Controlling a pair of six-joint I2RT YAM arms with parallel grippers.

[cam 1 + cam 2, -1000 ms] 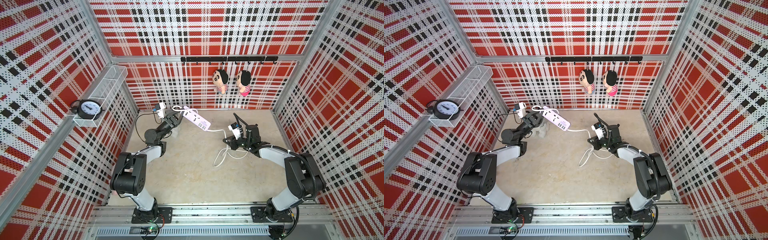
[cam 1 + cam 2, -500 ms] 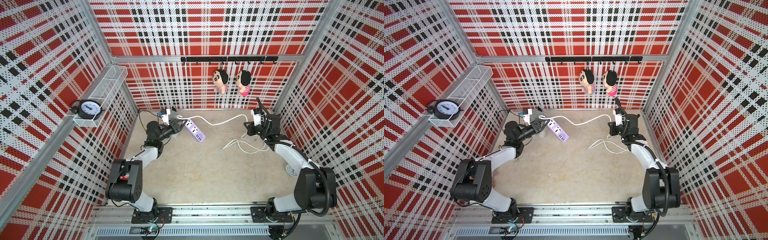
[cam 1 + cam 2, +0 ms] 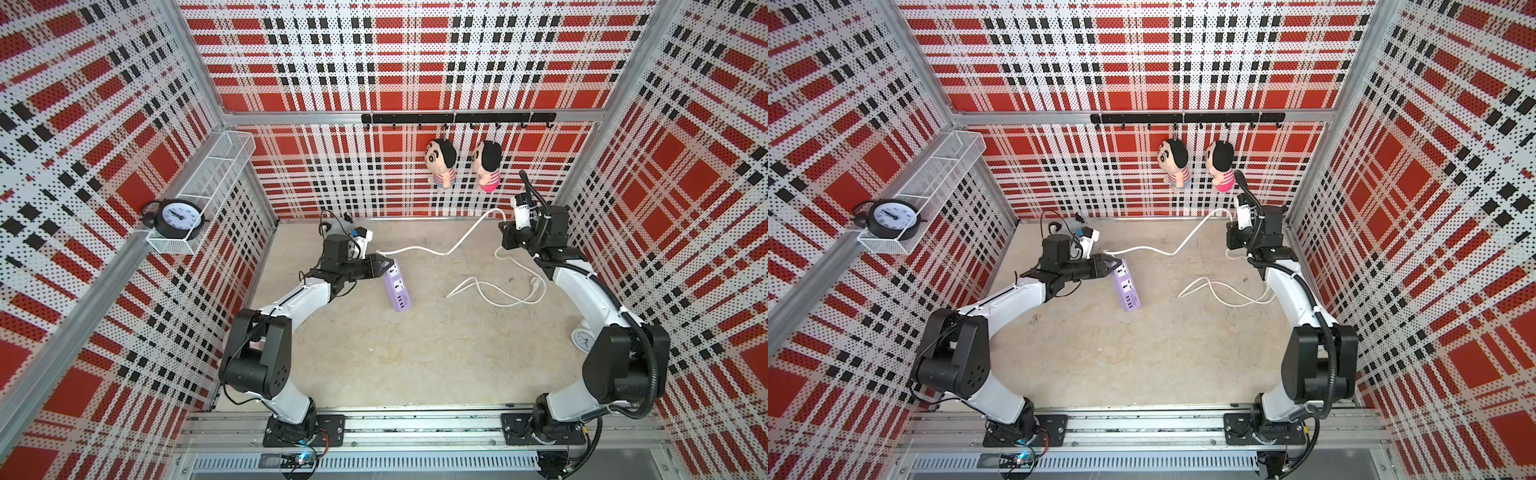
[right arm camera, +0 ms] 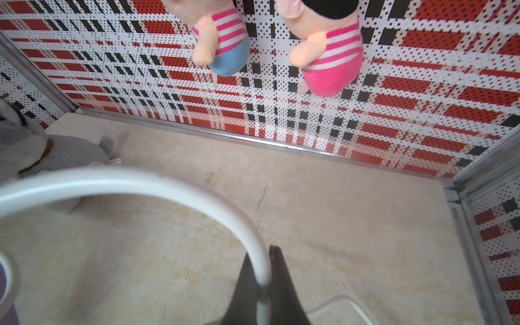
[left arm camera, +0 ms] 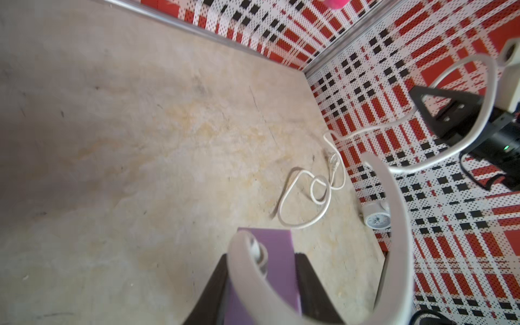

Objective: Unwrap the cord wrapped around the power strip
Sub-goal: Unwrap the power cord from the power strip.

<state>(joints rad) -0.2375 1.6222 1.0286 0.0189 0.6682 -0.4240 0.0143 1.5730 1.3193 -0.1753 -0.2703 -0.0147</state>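
Both top views are looking steeply down from above, sharing the whole table [image 3: 374, 353]. Wrist cameras are sitting close: left facing the looped cord [image 5: 401, 239], right facing the hanging dolls [image 4: 225, 42].

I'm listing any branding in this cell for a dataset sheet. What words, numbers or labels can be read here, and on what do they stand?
No text can be read in any view.
black alarm clock: dial numerals, too small to read.
small white clock: dial marks, blurred.
power strip: tiny marks by its sockets, too small to read.
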